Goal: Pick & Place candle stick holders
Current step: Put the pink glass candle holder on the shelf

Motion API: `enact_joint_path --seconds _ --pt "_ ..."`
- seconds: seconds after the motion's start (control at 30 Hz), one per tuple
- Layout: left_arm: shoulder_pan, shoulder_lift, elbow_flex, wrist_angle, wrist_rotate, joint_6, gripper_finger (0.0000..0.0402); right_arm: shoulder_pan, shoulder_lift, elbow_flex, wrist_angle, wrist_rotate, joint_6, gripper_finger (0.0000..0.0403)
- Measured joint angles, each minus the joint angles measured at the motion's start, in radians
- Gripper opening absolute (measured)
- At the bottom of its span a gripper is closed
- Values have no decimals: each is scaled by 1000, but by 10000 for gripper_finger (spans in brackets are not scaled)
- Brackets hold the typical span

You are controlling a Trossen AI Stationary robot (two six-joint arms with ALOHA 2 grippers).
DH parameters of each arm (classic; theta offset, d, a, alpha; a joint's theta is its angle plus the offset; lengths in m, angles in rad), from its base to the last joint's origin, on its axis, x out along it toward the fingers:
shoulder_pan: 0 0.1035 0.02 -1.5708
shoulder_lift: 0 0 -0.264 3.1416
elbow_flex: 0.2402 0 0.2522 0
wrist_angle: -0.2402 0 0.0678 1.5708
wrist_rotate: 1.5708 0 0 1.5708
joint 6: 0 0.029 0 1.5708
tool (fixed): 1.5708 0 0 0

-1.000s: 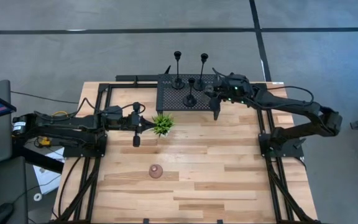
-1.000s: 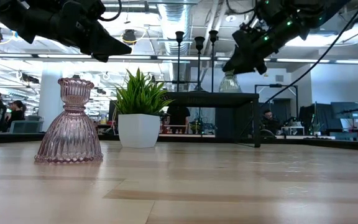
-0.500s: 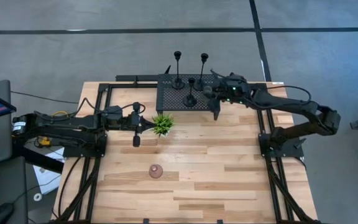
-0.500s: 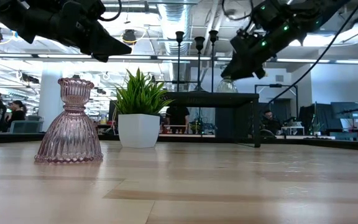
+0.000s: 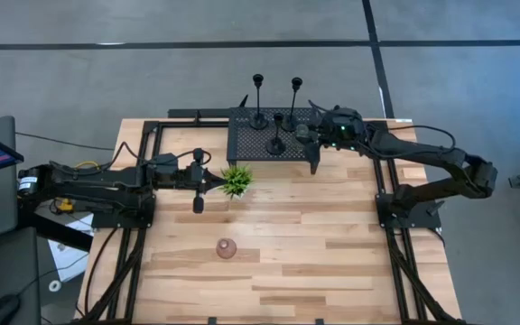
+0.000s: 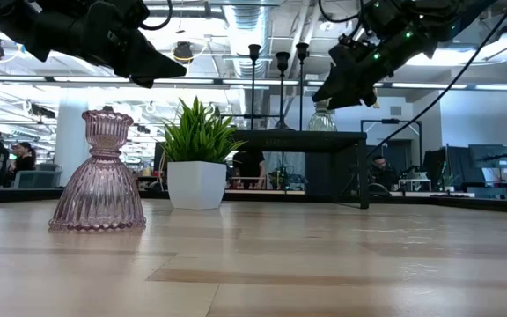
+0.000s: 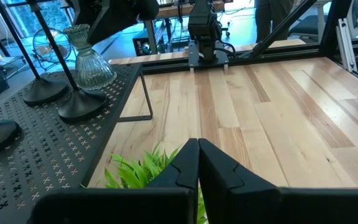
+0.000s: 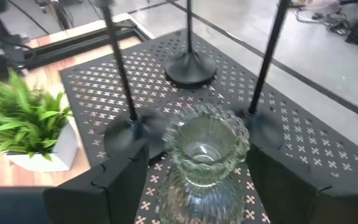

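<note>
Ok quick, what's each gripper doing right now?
Left gripper: shut, empty, above the small green potted plant.
Right gripper: open around the greenish ribbed glass candle holder on the black mesh rack.

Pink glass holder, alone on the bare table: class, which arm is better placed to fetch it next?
Left. The left gripper hovers shut and empty beside the plant, nearer the pink holder. The right gripper is over the rack, straddling the greenish holder.

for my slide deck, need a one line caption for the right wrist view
Right pincer open around the greenish glass holder on the black mesh rack.
</note>
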State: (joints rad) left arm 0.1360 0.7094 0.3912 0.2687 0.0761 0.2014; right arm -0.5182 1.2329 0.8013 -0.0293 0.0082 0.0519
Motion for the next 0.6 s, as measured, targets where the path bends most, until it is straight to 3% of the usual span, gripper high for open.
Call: enact_joint_path --seconds 0.6 --pt "0 0 0 -1 0 0 6 46 -339 2 -226 -12 -2 261"
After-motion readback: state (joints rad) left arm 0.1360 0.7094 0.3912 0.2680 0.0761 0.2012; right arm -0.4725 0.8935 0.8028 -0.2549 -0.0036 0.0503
